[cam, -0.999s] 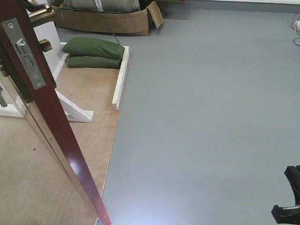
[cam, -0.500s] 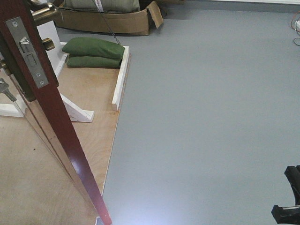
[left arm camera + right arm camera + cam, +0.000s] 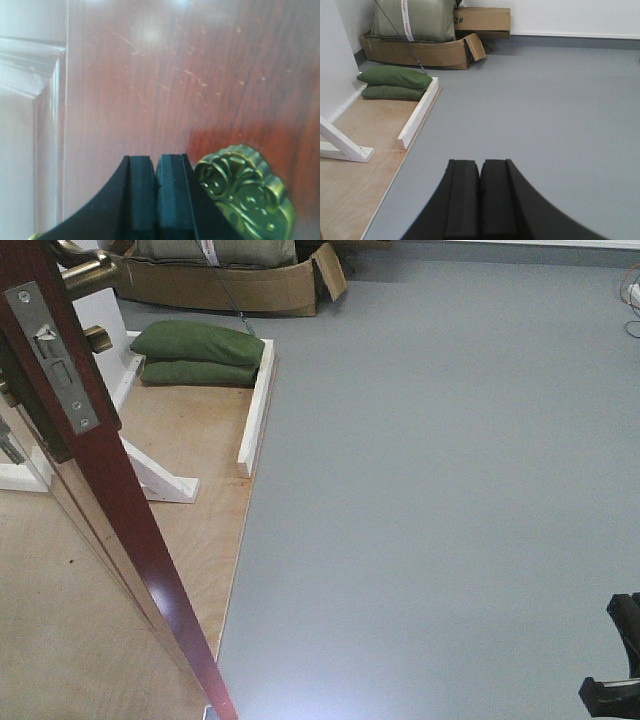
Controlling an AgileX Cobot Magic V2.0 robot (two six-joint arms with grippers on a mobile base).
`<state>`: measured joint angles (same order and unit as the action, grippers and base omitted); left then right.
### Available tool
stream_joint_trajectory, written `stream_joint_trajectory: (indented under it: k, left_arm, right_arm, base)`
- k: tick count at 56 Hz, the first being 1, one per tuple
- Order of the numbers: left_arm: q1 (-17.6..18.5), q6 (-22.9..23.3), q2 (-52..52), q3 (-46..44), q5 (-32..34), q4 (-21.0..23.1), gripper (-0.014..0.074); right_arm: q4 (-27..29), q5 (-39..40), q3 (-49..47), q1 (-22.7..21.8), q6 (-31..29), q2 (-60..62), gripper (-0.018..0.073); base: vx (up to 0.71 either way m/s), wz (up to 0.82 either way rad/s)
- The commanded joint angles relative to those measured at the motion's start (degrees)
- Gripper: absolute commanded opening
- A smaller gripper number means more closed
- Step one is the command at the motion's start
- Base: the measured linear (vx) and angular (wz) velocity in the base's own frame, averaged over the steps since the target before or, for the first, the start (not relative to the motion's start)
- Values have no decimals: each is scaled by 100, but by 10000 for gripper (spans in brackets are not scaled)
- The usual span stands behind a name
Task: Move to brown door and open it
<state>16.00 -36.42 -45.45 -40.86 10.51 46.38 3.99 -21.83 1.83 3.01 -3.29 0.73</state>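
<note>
Just ahead of L gripper (image 3: pixel 157 164) — brown door (image 3: pixel 200 75), v. close.

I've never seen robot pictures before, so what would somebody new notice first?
The shiny brown door grabs the eye first, standing ajar at the left of the front view with its silver latch plate facing the camera. Behind it, two green bags lie stacked on the plywood floor. In the left wrist view, the shut left end effector shows right beside a curly brass plate on the door.
</note>
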Motion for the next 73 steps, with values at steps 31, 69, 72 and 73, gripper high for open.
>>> stream_joint_trajectory:
  k: [31,69,72,73]
  left_arm:
    - [41,19,12,-188,276,-33,-6]
    - [41,19,12,-188,276,-33,-6]
    - [41,19,12,-188,276,-33,-6]
    - [41,19,12,-188,276,-33,-6]
  right_arm:
    - [-19,436,25,8,-45,32,0]
    - [-19,436,25,8,-45,32,0]
    - [-19,436,25,8,-45,32,0]
    - [-19,436,25,8,-45,32,0]
  base:
    - [8,-7]
    - [12,-6]
    - [14,-2]
    - [15,-3]
